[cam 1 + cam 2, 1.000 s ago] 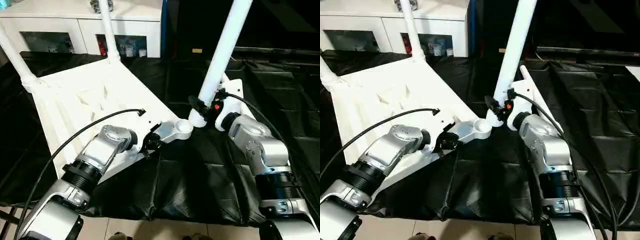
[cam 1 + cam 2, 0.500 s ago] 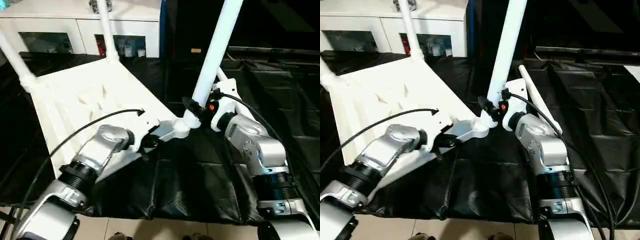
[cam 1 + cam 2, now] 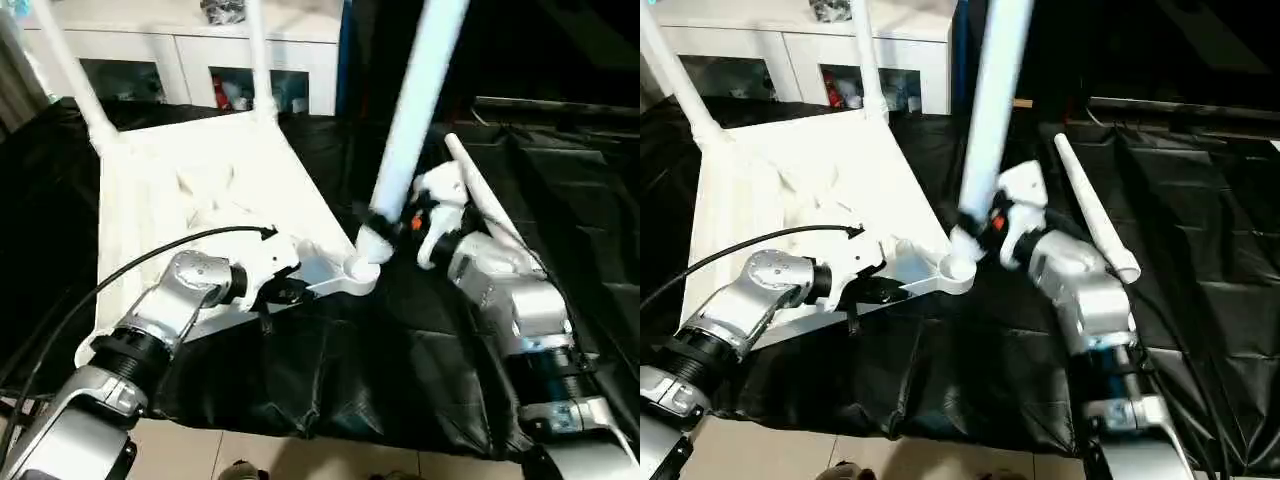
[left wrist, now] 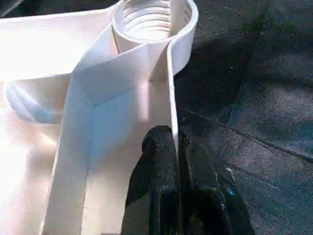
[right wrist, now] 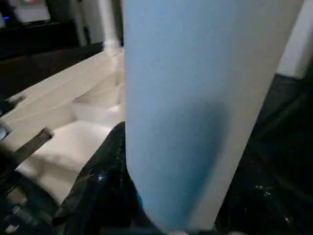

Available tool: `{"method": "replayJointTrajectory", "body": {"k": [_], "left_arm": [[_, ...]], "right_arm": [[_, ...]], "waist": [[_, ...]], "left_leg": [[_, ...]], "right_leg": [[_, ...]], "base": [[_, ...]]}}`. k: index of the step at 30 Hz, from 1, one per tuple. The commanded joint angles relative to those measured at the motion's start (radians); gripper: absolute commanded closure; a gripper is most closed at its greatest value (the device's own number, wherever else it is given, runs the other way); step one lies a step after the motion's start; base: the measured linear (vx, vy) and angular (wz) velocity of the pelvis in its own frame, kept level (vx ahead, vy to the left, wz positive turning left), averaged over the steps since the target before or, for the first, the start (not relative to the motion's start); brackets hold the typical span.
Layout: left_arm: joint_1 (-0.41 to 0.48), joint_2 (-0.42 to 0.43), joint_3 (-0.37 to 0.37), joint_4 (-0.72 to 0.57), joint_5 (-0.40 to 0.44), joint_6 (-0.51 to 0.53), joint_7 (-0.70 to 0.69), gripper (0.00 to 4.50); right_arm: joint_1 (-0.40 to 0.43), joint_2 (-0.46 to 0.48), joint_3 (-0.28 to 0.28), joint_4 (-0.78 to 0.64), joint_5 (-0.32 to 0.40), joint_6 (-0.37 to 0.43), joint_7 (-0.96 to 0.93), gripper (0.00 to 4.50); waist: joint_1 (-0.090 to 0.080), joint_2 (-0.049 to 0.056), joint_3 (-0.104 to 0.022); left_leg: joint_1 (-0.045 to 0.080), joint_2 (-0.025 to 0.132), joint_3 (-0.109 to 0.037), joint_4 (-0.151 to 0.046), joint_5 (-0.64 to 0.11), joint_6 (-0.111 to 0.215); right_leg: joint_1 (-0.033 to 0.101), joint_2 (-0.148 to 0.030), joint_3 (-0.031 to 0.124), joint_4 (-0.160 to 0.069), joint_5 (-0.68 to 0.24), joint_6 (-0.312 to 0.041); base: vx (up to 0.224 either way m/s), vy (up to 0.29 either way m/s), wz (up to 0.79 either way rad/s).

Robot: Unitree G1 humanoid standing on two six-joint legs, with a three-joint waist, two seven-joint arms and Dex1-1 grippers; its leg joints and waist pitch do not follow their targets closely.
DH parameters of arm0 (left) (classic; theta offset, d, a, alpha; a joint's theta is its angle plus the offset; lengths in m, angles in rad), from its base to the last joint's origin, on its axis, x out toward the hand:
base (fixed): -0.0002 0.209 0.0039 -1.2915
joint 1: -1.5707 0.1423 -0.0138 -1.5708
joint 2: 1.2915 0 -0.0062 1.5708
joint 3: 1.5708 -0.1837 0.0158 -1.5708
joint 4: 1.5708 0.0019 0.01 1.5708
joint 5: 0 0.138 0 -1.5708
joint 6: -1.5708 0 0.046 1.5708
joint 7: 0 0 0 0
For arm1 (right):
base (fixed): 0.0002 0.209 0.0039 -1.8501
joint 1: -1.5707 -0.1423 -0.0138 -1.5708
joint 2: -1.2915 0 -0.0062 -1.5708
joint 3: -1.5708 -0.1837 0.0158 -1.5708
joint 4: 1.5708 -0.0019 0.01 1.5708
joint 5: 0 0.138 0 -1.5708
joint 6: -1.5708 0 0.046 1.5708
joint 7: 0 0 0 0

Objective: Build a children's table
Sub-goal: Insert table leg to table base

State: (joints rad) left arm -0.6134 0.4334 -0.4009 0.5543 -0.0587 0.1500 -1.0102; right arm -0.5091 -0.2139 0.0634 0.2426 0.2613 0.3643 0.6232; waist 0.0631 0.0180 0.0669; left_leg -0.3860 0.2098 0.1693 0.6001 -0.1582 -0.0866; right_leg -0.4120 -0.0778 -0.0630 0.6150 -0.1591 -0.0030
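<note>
The white tabletop [image 3: 200, 170] lies upside down on black cloth, ribbed underside up. Two white legs [image 3: 80, 85] [image 3: 260, 70] stand in its far corner sockets. My left gripper [image 3: 283, 290] is shut on the tabletop's thin rim wall near the empty near-right corner socket [image 3: 360, 278]; its black fingers [image 4: 156, 161] pinch that wall just behind the threaded socket [image 4: 151, 19]. My right gripper [image 3: 385, 222] is shut on a third leg [image 3: 410, 110], held nearly upright. The leg's lower end hangs tilted just over that socket. A black finger [image 5: 100, 191] presses the leg's side.
Another loose white leg [image 3: 1095, 215] lies on the black cloth [image 3: 400, 370] to the right of my right arm. A white glass-door cabinet [image 3: 180, 60] stands behind the table. The cloth's front edge and the floor run along the picture's bottom.
The camera has shifted. My right gripper has carried the leg leftward, bringing its lower end from beside the corner socket to over it. The left gripper keeps its hold on the rim.
</note>
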Motion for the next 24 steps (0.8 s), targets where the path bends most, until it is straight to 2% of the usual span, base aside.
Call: {"method": "replayJointTrajectory", "body": {"k": [1, 5, 10, 12, 14, 18, 19, 20, 23, 24], "left_arm": [[0.002, -0.006, -0.014, 0.006, 0.011, -0.034, -0.035, 4.5], [0.005, -0.009, -0.009, 0.014, 0.011, -0.051, -0.051, 4.5], [0.007, -0.005, -0.014, 0.033, 0.034, -0.071, -0.043, 4.5], [0.001, -0.007, -0.006, 0.057, 0.034, -0.063, -0.046, 3.94], [0.0, -0.007, -0.003, 0.063, 0.036, -0.065, -0.042, 3.91], [-0.001, -0.007, 0.009, 0.088, 0.047, -0.081, -0.035, 3.47], [-0.001, -0.006, 0.01, 0.09, 0.049, -0.08, -0.038, 3.78], [-0.001, -0.006, 0.01, 0.091, 0.05, -0.08, -0.039, 3.9], [0.001, -0.006, 0.012, 0.093, 0.051, -0.074, -0.043, 3.82], [0.001, -0.007, 0.013, 0.094, 0.05, -0.072, -0.045, 4.28]], "right_arm": [[0.002, 0.004, 0.003, 0.012, -0.012, -0.015, 0.003, 2.61], [0.005, 0.01, 0.005, 0.046, -0.015, -0.026, 0.011, 2.61], [-0.001, 0.022, 0.004, 0.094, -0.028, -0.078, 0.0, 2.61], [-0.008, 0.028, -0.003, 0.117, -0.022, -0.096, 0.002, 2.61], [-0.01, 0.029, -0.004, 0.122, -0.02, -0.099, 0.001, 2.61], [-0.013, 0.036, -0.001, 0.141, -0.023, -0.105, 0.015, 2.61], [-0.013, 0.038, 0.0, 0.145, -0.021, -0.106, 0.019, 2.61], [-0.013, 0.038, 0.001, 0.146, -0.022, -0.107, 0.021, 2.61], [-0.012, 0.039, 0.004, 0.156, -0.024, -0.117, 0.025, 2.61], [-0.013, 0.039, 0.004, 0.159, -0.025, -0.121, 0.025, 2.61]], "waist": [[-0.005, -0.005, -0.08], [-0.006, -0.004, -0.078], [-0.006, -0.004, -0.077], [-0.007, -0.003, -0.078], [-0.008, -0.003, -0.077], [-0.01, -0.005, -0.077], [-0.01, -0.006, -0.077], [-0.011, -0.006, -0.076], [-0.012, -0.005, -0.076], [-0.013, -0.005, -0.075]], "left_leg": [[0.02, 0.007, 0.003, -0.07, -0.265, -0.005], [0.024, 0.008, 0.003, -0.07, -0.289, -0.01], [0.025, 0.009, 0.002, -0.072, -0.3, -0.011], [0.024, 0.008, 0.002, -0.071, -0.3, -0.011], [0.025, 0.008, 0.001, -0.072, -0.312, -0.012], [0.023, 0.008, 0.0, -0.073, -0.314, -0.009], [0.024, 0.008, 0.0, -0.073, -0.315, -0.008], [0.024, 0.008, 0.001, -0.073, -0.317, -0.007], [0.024, 0.009, 0.0, -0.073, -0.321, -0.007], [0.025, 0.008, -0.001, -0.073, -0.326, -0.009]], "right_leg": [[0.048, -0.048, 0.037, -0.08, -0.331, -0.165], [0.043, -0.05, 0.037, -0.087, -0.385, -0.155], [0.041, -0.051, 0.037, -0.089, -0.403, -0.149], [0.041, -0.051, 0.037, -0.089, -0.401, -0.151], [0.042, -0.051, 0.036, -0.091, -0.416, -0.149], [0.043, -0.051, 0.035, -0.091, -0.421, -0.146], [0.042, -0.051, 0.035, -0.092, -0.424, -0.145], [0.042, -0.051, 0.036, -0.092, -0.432, -0.143], [0.04, -0.053, 0.035, -0.094, -0.447, -0.141], [0.04, -0.052, 0.034, -0.095, -0.451, -0.141]], "base": [[0.0, 0.0, 0.0], [0.0, 0.0, 0.0], [0.0, 0.0, 0.0], [0.0, 0.0, 0.0], [0.0, 0.0, 0.0], [0.0, 0.0, 0.0], [0.0, 0.0, 0.0], [0.0, 0.0, 0.0], [0.0, 0.0, 0.0], [0.0, 0.0, 0.0]]}}
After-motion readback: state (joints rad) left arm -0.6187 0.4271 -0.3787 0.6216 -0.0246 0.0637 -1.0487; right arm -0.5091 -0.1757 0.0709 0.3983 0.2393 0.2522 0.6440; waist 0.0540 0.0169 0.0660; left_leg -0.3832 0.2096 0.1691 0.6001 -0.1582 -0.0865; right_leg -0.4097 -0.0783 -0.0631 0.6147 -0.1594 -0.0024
